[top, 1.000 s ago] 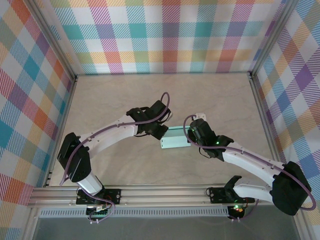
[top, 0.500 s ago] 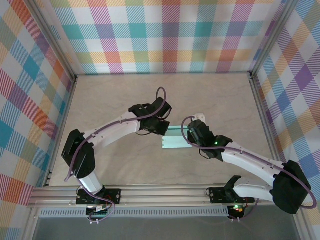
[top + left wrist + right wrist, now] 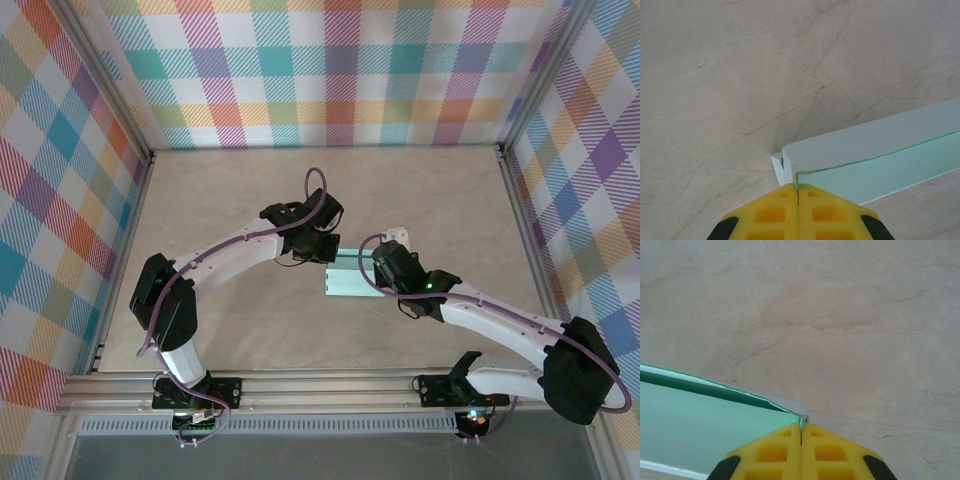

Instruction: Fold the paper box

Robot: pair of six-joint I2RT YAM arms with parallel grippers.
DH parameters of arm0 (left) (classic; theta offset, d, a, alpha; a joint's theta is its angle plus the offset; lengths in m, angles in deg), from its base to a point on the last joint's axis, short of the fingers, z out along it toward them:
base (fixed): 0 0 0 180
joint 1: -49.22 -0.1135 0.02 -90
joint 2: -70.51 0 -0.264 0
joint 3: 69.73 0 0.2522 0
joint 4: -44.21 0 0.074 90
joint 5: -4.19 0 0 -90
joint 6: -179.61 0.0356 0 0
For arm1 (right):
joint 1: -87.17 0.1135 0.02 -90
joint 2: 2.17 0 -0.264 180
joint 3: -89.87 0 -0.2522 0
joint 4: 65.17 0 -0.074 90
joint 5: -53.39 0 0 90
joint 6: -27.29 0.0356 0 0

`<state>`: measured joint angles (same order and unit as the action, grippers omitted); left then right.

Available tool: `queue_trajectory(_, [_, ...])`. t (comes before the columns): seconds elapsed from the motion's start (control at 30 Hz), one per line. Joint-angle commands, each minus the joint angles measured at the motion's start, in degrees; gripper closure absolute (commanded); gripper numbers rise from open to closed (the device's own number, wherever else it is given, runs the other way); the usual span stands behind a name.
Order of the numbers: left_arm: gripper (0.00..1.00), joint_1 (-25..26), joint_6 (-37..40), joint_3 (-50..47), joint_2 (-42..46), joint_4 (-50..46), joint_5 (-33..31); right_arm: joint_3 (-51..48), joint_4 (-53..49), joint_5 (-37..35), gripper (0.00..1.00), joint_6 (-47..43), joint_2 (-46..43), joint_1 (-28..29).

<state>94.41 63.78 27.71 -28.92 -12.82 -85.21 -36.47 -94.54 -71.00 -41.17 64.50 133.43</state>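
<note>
**Left gripper** (image 3: 320, 254), black wrist with yellow fingers (image 3: 771, 215): pressed fully together, with the seam set against the top corner of the box's left end wall. Appears to nip that thin edge.

**Paper box** (image 3: 349, 278), pale mint-blue thin card, shallow, rectangular, walls already raised: sits mid-table, long side running left to right, one gripper at each end. Seen from the left wrist (image 3: 875, 150) as a long folded wall with a small tab at the corner.
- Handling, by judgement: very light, flexible, quick to crease or tear. Smooth underneath, so likely to slide if pushed from one side only.
- Hold points, by judgement: wall edges and end corners, pinched lightly at both ends together. Broad faces give no purchase.

**Right gripper** (image 3: 386, 262), same build: shut tight, with the seam on the right end corner of the box (image 3: 700, 430), where the card edge looks slightly ruffled. Appears to grip it.

**Surroundings:**
- Beige marble-patterned tabletop (image 3: 220, 200).
- Purple cable (image 3: 318, 180) looping over the left wrist.
- Plaid-printed walls (image 3: 340, 70).
- Aluminium rail (image 3: 320, 396) along the near edge.

**Obstruction**, by judgement: mainly the two wrists themselves, close together across a short box.
</note>
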Motion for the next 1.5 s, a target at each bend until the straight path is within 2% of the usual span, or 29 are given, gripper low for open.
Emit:
queue_trajectory(0.0, [1.0, 0.45, -1.57, 2.49, -0.91, 5.16, 5.79, 1.5, 1.36, 3.99, 0.97, -1.39, 1.3, 1.55])
queue_trajectory(0.33, [1.0, 0.33, -4.57, 2.9, -0.86, 7.08, 11.35, 0.8, 2.96, 2.37, 0.97, -2.2, 0.87, 1.95])
queue_trajectory(0.77, [1.0, -0.6, -4.67, 2.35, -0.23, 8.2, 11.1, -2.5, 8.82, 1.08, 0.98, -3.39, -1.76, 2.69])
queue_trajectory(1.47, [1.0, 2.35, 2.45, -12.94, 9.14, 20.08, 7.05, -9.28, 15.07, 0.22, 0.97, 1.88, -7.27, 2.68])
